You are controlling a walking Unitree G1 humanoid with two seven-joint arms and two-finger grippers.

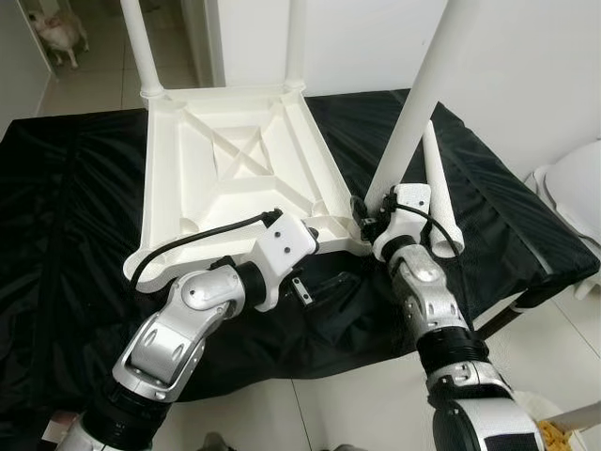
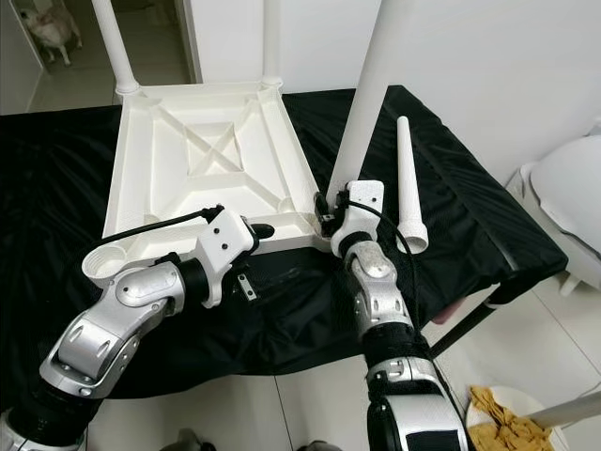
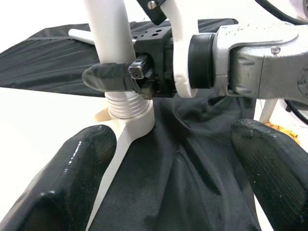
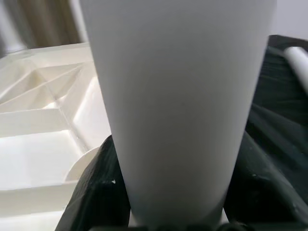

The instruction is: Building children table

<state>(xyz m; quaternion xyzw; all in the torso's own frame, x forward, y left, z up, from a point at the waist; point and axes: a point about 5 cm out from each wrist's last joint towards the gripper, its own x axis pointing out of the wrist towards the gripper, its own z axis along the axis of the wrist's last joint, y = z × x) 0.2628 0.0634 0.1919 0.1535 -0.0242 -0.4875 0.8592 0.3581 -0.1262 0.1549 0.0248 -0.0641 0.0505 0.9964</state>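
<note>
The white table top [image 1: 235, 160] lies upside down on a black cloth, with two legs standing at its far corners. My right gripper [image 1: 373, 214] is shut on the base of a third white leg [image 1: 418, 103], which leans over the near right corner. In the left wrist view that leg's threaded end [image 3: 125, 103] sits just above the corner socket [image 3: 137, 126]. My left gripper [image 3: 173, 183] is open beside the same corner at the near edge, holding nothing. A fourth leg [image 2: 408, 183] lies loose on the cloth to the right. The near left socket [image 2: 103, 263] holds no leg.
The black cloth [image 1: 75, 216] covers a low surface whose front edge runs just before my arms. A white rounded seat [image 1: 577, 193] stands at the right. A dog [image 1: 58, 33] stands in the doorway at the far left. A yellow cloth lies in a round white tub on the tiled floor.
</note>
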